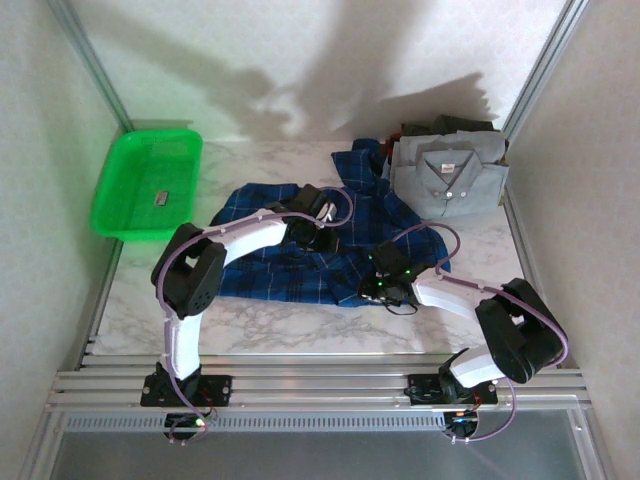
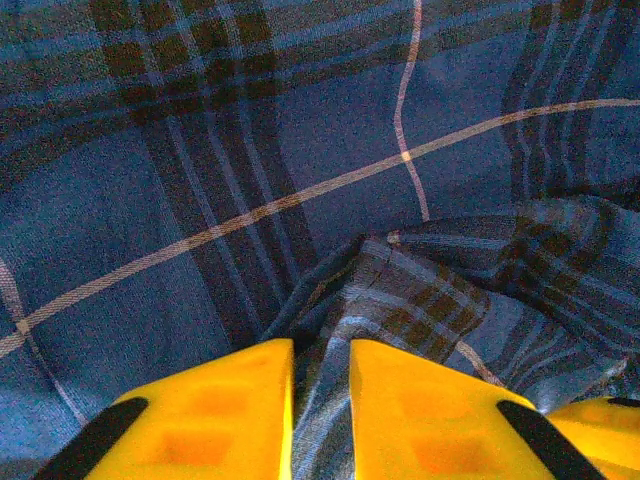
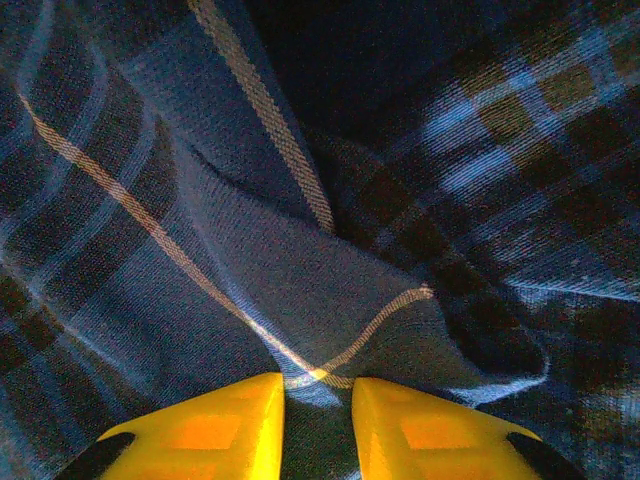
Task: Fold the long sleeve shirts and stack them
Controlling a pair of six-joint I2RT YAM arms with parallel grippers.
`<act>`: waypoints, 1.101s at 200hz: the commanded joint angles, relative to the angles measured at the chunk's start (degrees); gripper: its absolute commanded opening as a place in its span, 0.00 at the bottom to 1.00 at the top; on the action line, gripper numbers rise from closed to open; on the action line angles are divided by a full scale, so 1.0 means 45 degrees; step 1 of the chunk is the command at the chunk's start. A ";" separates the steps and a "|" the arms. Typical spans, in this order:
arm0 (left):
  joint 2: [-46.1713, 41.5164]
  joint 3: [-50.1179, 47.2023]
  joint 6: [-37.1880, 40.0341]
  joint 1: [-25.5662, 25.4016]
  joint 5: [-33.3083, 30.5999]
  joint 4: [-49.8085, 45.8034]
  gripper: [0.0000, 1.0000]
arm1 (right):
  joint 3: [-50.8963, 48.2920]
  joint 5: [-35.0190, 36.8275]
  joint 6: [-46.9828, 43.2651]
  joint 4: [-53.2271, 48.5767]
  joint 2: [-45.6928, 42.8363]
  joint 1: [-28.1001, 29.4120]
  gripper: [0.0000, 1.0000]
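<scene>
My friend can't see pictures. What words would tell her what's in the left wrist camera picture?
The left gripper, with two yellow fingers close together, is closing on a bunched-up fold of the dark blue plaid shirt. Beyond the fold the cloth lies flatter, crossed by thin pale lines.

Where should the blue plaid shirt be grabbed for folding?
Probably best to take the plaid shirt at a raised wrinkle, coming down from above. It lies spread on the table, so flat cloth offers nothing to close on; bunched ridges stand up, like those the left gripper and right gripper are at.
</scene>
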 commanded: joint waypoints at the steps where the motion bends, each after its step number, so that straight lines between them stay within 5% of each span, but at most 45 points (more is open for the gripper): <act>1: 0.0219 0.0289 0.0549 -0.0203 0.0142 -0.0145 0.15 | 0.0012 0.0567 0.0191 -0.0815 0.0242 0.0138 0.26; 31: -0.0284 -0.0151 0.0598 -0.0313 0.0058 -0.0153 0.01 | 0.0233 0.0788 0.0305 -0.1220 -0.0207 0.0126 0.30; 72: -0.2730 -0.1346 0.0908 -0.0884 -0.0050 0.0269 0.00 | 0.1546 0.1713 0.0350 -0.3138 -0.2589 -0.0317 0.63; 105: -0.5345 -0.2628 0.1156 -0.2237 -0.0360 0.0571 0.00 | 0.2930 0.1824 -0.0039 -0.5269 -0.4512 -0.2193 0.77; 160: -0.7727 -0.4419 0.0078 -0.6110 -0.1255 0.0323 0.00 | 0.6452 -0.1375 -0.2351 -0.7370 -0.2001 -0.6113 0.79; 191: -0.7407 -0.5580 -0.1436 -0.8361 -0.2307 -0.0163 0.00 | 0.7021 -0.3241 -0.3009 -0.7562 -0.1141 -0.6297 0.74; 220: -0.6339 -0.6001 -0.2408 -0.9533 -0.3034 0.0158 0.00 | 0.5143 -0.4793 -0.3212 -0.7032 -0.1754 -0.6065 0.66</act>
